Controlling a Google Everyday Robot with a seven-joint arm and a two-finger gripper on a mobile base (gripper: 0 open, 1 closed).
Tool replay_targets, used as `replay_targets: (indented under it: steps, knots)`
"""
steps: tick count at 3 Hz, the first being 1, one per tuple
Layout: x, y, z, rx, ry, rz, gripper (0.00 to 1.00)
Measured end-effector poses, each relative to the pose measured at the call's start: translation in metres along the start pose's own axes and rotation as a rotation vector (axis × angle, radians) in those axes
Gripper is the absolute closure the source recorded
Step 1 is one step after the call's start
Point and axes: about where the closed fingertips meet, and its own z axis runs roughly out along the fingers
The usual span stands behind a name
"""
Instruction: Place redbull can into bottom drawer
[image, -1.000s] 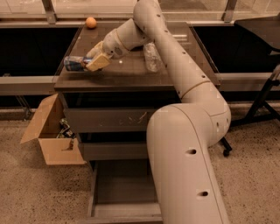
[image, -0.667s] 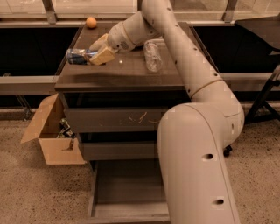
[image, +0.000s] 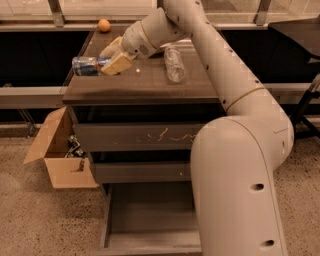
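Note:
The redbull can, blue and silver, lies sideways between the fingers of my gripper, at the left edge of the cabinet top. The gripper is shut on the can's right end, one tan finger in front of it and one behind. The bottom drawer is pulled open at the foot of the cabinet, straight below; its grey inside looks empty. My arm reaches in from the lower right and hides the drawer's right side.
A clear plastic bottle lies on the cabinet top to the right of the gripper. An orange sits at the back left corner. An open cardboard box stands on the floor left of the cabinet. The middle drawer and top drawer are closed.
The gripper, with the can in it, has risen slightly off the cabinet top and shifted a little to the right. The bottle and the orange have not moved.

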Motion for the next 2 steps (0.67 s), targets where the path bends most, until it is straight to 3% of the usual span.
replay_targets:
  steps: [1, 2]
  knots:
    - [0.001, 0.004, 0.002, -0.015, 0.008, 0.004, 1.0]
    - [-0.001, 0.028, -0.006, -0.027, 0.044, 0.011, 1.0]
